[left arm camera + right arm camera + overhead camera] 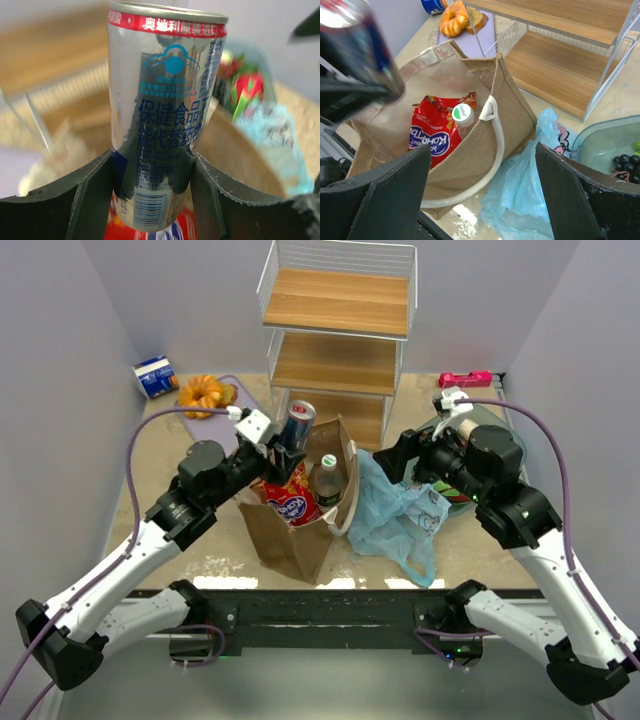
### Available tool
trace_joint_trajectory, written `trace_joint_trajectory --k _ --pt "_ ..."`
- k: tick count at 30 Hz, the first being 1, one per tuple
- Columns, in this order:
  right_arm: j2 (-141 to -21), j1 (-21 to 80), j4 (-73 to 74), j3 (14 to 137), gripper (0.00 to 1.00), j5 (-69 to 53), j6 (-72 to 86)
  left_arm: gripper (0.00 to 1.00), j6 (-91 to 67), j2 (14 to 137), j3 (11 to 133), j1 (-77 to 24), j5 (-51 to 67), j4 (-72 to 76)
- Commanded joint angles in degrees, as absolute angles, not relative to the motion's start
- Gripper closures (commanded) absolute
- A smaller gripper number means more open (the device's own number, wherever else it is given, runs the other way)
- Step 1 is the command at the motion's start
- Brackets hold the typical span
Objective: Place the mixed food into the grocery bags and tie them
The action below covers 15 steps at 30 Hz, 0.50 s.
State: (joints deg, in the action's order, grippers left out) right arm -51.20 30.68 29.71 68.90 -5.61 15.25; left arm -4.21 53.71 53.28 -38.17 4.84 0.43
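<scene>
the brown bag [288, 540] stands open mid-table, with the red snack packet [291, 506] and the clear bottle [327, 478] already inside. the light-blue plastic bag [400, 525] lies crumpled just beside it on the right, its inside hidden. the step in hand looks like loading: the left gripper [284, 454] grasps the drink can [299, 424] upright above the brown bag's mouth. the next move calls for lowering the can into the free space beside the bottle, then letting go. the right gripper [485, 200] hovers near both bags, jaws spread wide and holding nothing. the green bowl [600, 137] is cut off at the frame edge, with only some dark grapes [626, 165] showing. the dragon fruit [248, 86] is just a blur.
</scene>
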Motion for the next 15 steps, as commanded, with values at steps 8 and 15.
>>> trace_joint_trajectory --k 8,15 --pt "-44.74 30.59 28.30 62.32 0.11 -2.90 18.02 1.00 -15.82 55.81 50.54 -38.14 0.00 -13.88" --pt "-44.83 30.50 29.62 61.88 0.11 -2.55 17.40 1.00 -16.26 58.00 50.97 -38.15 1.58 -18.36"
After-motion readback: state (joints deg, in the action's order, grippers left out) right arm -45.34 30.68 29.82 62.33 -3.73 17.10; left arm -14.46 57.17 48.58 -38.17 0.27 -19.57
